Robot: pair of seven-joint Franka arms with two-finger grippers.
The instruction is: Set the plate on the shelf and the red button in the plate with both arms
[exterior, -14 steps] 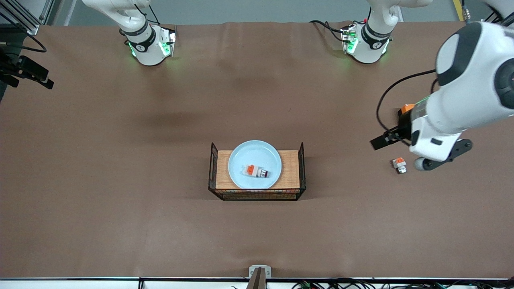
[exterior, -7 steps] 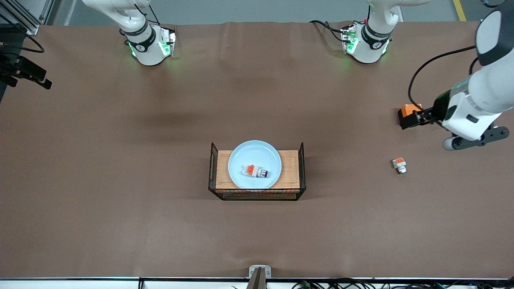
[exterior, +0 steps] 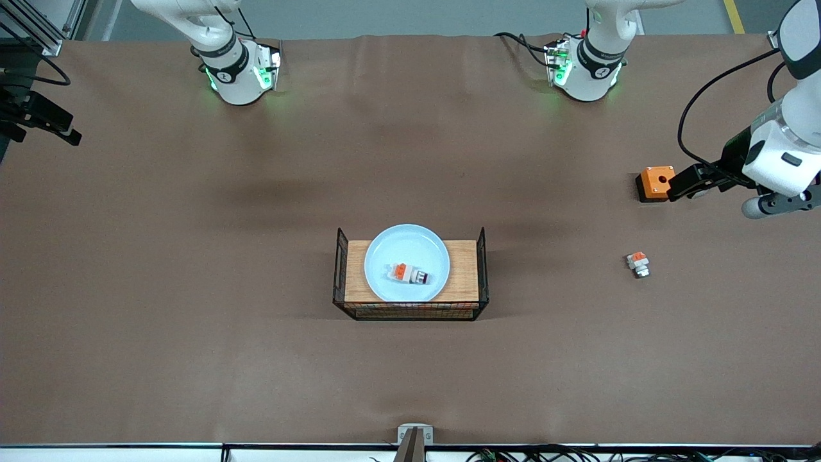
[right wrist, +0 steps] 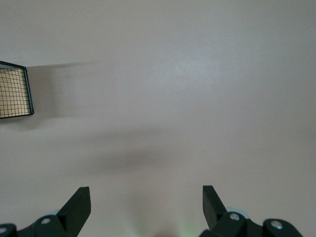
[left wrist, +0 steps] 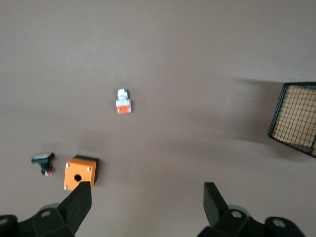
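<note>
brown paper-covered counter (exterior: 192,359) filling the front view, creased here and there. nearest the front camera, at mid-counter, a black wire basket (exterior: 410,313) with a wooden board (exterior: 463,269) as its floor. on that board, the plate (exterior: 406,247), pale blue and round, lying flat. inside the plate, the red button (exterior: 408,274), on its side, white body and orange block with the dark red cap end pointing toward the left arm's end of the counter. well apart from the basket, toward the left arm's end, a small white-and-orange part with a grey end (exterior: 638,264), alone on the paper. farther from the front camera than that part, an orange square box with a hole (exterior: 655,183) on a dark base. just beside the box, up in the air over the counter's edge at the left arm's end, the left end effector (exterior: 686,185), fingers spread wide and released, nothing between them; in the left wrist view, a small dark grey-topped piece (left wrist: 43,163) lying beside the box. right end effector (right wrist: 143,205) seen at the far left edge of the front view and, in its own wrist view, over bare paper near one corner of the basket, fingers (right wrist: 76,205) spread and released, holding nothing. farthest, both arm bases along the counter's top edge, green lights glowing.
</note>
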